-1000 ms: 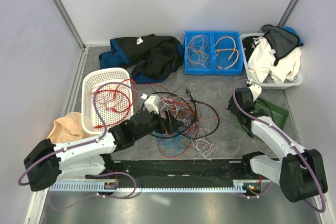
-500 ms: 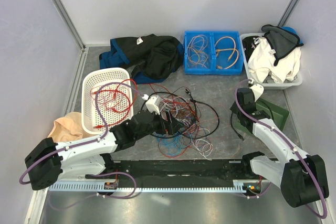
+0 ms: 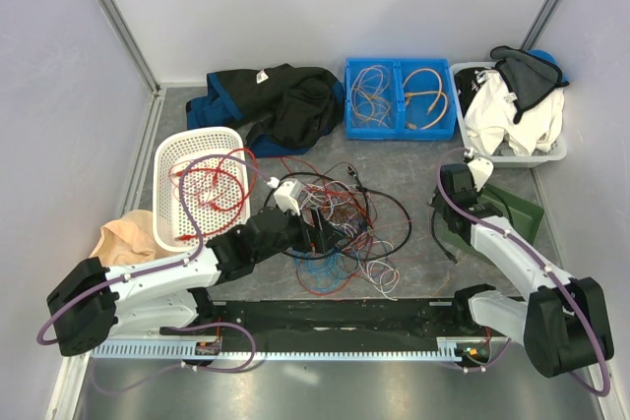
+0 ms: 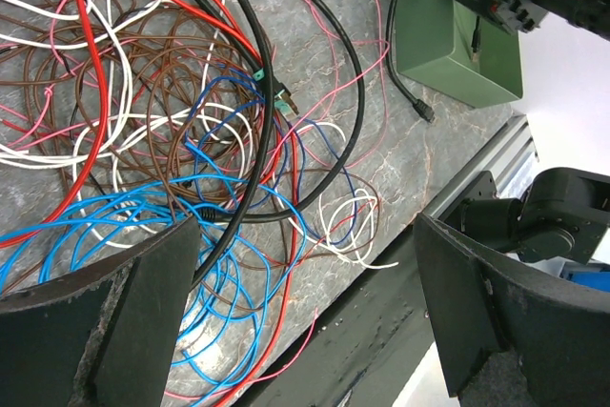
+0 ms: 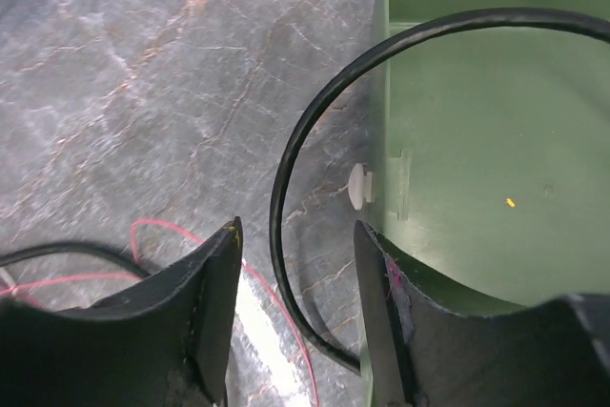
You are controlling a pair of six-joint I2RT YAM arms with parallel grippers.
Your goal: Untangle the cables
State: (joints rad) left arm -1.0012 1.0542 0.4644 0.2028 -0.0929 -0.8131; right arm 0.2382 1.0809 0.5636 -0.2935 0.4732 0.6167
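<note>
The left gripper (image 4: 305,226) stands spread as wide as it goes, gripping nothing, its two dark fingers (image 4: 114,302) hanging just above the near part of the cables (image 4: 191,140) with blue, brown and red loops showing in the gap between them. The right gripper (image 5: 296,224) is partly open. A black cable (image 5: 286,150) curves up through its gap and arcs over the wall of the green tray (image 5: 477,140), but the gap is wider than the cable, so nothing is clamped (whether a finger brushes it, I cannot tell). From above, the tangle of cables (image 3: 340,223) lies mid-table, in front of and under the left gripper (image 3: 317,228) and well apart from the right gripper (image 3: 448,206), which sits at the far-left side of the green tray (image 3: 512,209). Bare table (image 3: 423,253) lies between the tangle and that tray, crossed only by a thin pink strand and the black cable's loose end. To the left, red wire runs from the heap into the white basket (image 3: 167,154), which stands just beside it. A dark garment (image 3: 285,105) and a blue bin (image 3: 349,95) close off the far side, and the black rail (image 3: 335,314) borders the near edge, with the outer blue and white loops reaching close to it.
</note>
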